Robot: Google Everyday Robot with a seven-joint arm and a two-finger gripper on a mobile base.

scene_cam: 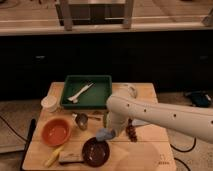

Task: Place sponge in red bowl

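Camera view, wooden table [150, 155] seen from above and in front. White arm [165, 116] reaching in from the right, bent down toward the table's front centre. Gripper [106, 132] at the arm's lower end, just above the dark red bowl [95, 152]. Light-blue sponge [103, 135] at the gripper tip, over the bowl's upper rim; fingers apparently closed on it, exact opening cannot be told. Orange bowl [56, 131] left of the dark bowl, well apart from the sponge. Green tray [102, 82] at the table's rear, holding a white utensil [80, 92]. White cup [49, 103] beside the tray's left edge.
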